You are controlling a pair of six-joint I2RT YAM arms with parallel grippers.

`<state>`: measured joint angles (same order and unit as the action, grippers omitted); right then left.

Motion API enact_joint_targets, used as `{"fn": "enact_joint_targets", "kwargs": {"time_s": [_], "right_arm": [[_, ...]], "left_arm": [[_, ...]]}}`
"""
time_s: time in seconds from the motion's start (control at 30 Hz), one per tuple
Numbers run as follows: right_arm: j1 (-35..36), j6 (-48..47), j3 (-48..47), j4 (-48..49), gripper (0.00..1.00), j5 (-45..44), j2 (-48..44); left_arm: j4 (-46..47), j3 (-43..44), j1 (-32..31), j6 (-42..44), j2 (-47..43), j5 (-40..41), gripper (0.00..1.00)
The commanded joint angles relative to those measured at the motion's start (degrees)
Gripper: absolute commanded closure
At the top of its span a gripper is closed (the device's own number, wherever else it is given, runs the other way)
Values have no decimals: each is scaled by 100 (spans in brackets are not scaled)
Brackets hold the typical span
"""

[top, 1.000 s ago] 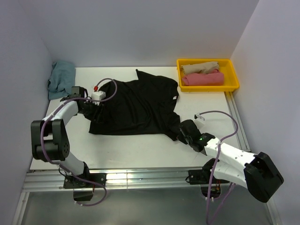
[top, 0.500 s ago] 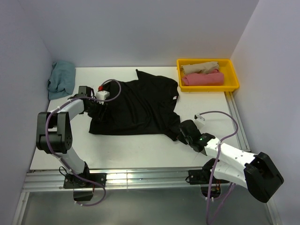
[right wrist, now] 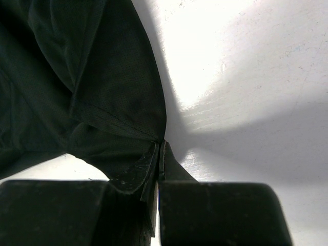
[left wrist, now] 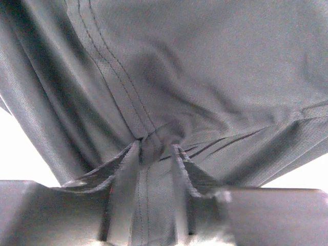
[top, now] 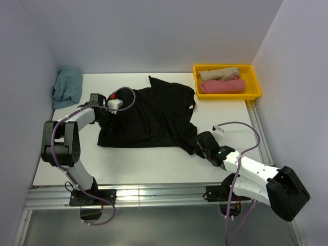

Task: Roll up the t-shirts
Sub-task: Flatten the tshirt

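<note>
A black t-shirt [top: 154, 115] lies spread and wrinkled on the white worktop [top: 154, 159], stretched between the two sets of fingers. Its small white neck label [top: 191, 107] shows on the edge towards the right fingers [right wrist: 175, 173]. Those are pressed together, pinching the shirt's near corner. The left fingers [left wrist: 119, 171] are closing on a stitched fold at the opposite edge, and creases fan out from it. Beyond the right fingers, a rolled beige t-shirt [top: 219, 73] and a rolled pink t-shirt [top: 221, 86] lie touching in a yellow tray [top: 254, 78]. Beyond the left fingers, a dusty-blue t-shirt [top: 66, 87] lies crumpled.
</note>
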<state>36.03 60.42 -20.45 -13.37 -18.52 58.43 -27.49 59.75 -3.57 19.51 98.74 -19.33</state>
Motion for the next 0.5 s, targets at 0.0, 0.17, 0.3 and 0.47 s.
{"fn": "enact_joint_targets", "kwargs": {"time_s": [0.0, 0.17, 0.3, 0.47], "right_arm": [[27, 5, -3, 18, 100, -143, -87], [27, -22, -47, 44, 100, -143, -78], [27, -13, -65, 53, 100, -134, -60], [27, 31, -47, -122, 100, -239, -236]], "left_arm": [[-134, 169, -38, -9, -179, 44, 67], [-310, 143, -38, 36, -407, 53, 85], [-450, 204, -38, 27, -566, 52, 98], [-661, 344, -29, -35, -847, 87, 100]]}}
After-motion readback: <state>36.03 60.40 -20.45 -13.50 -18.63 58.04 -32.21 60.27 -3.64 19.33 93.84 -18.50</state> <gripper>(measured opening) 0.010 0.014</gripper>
